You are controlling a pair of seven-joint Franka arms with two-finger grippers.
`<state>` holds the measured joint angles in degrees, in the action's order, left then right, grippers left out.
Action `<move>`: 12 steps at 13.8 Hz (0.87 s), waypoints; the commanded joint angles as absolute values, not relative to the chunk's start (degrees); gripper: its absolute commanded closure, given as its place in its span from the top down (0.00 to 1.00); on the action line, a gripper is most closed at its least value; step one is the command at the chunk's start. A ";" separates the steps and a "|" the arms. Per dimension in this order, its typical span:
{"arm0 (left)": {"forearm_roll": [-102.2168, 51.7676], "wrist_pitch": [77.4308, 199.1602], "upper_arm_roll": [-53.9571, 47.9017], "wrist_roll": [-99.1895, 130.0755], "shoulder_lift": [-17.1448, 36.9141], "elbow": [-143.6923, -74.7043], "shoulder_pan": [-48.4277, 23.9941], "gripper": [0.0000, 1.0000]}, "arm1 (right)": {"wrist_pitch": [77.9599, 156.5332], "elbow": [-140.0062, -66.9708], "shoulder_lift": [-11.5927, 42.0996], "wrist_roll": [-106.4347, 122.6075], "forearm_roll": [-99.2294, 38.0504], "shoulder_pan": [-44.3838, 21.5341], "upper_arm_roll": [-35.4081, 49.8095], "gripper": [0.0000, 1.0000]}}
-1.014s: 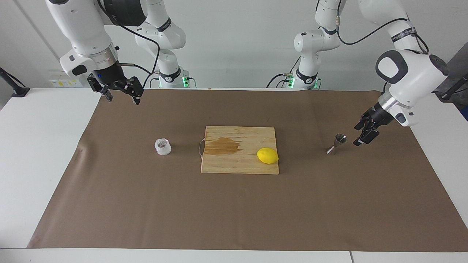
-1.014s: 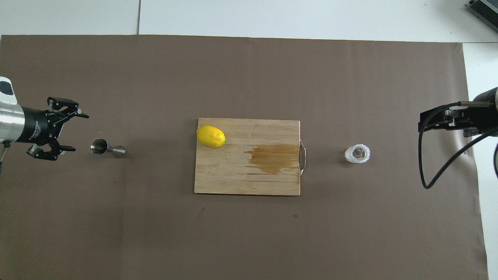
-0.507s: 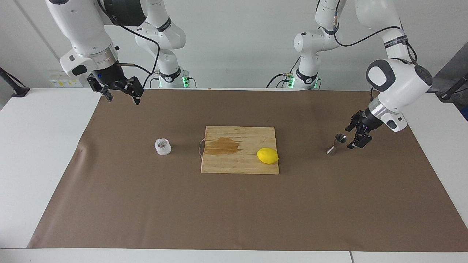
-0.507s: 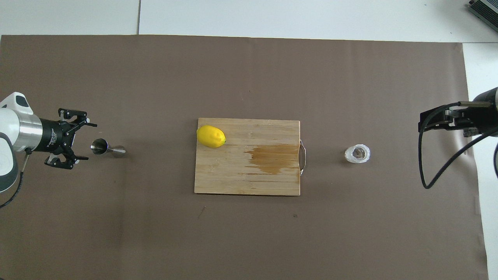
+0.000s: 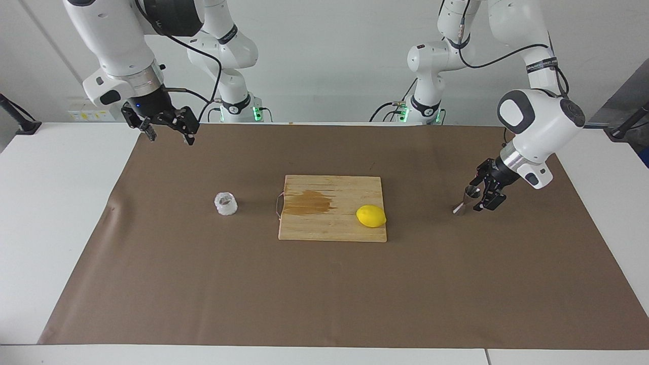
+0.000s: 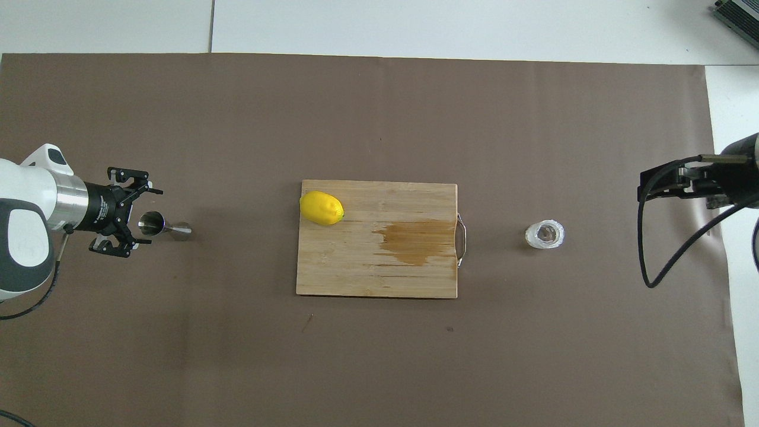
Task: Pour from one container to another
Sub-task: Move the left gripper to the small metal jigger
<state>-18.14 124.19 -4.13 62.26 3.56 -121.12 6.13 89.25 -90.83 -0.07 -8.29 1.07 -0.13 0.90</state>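
Observation:
The small clear ribbed cup (image 5: 225, 203) (image 6: 545, 234) stands upright on the brown mat, between the cutting board and the right arm's end of the table. The steel hourglass jigger (image 5: 466, 201) (image 6: 163, 226) stands on the mat toward the left arm's end. My left gripper (image 5: 482, 194) (image 6: 144, 217) is low and open, pointing nearly straight down beside the jigger's upper cone, toward the left arm's end. Its jaws stand just beside the rim, and I see no contact. My right gripper (image 5: 171, 138) hangs open and holds nothing, high over the middle of the mat's right-arm end, well away from the cup.
A wooden cutting board (image 5: 329, 229) (image 6: 356, 273) with a metal handle and a dark wet patch lies mid-table between cup and jigger. A yellow lemon (image 5: 371, 216) (image 6: 321, 208) rests on the board's end nearest the jigger. The brown mat (image 5: 324, 294) covers most of the white table.
My left gripper has come down and moved in from the left arm's end of the table until it is right beside the jigger. The right arm, cup, jigger and lemon have not moved.

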 commanded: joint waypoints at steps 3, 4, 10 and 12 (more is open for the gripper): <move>-19.07 127.08 -3.69 62.93 2.90 -123.39 5.27 1.00 | 90.35 -92.64 -1.49 -7.56 0.79 0.44 1.14 1.00; -19.07 128.22 -3.60 62.84 2.64 -124.36 5.01 1.00 | 90.35 -92.64 -1.49 -7.56 0.79 0.44 1.14 1.00; -19.07 129.29 -3.69 62.75 2.37 -125.24 4.92 1.00 | 90.35 -92.64 -1.49 -7.56 0.79 0.44 1.14 1.00; -19.07 130.51 -3.69 62.93 2.20 -126.55 4.83 1.00 | 90.35 -92.64 -1.49 -7.56 0.79 0.44 1.06 1.00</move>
<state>-18.14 127.96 -4.19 62.31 3.55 -123.70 5.77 89.25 -90.84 -0.08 -8.29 1.07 -0.13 0.90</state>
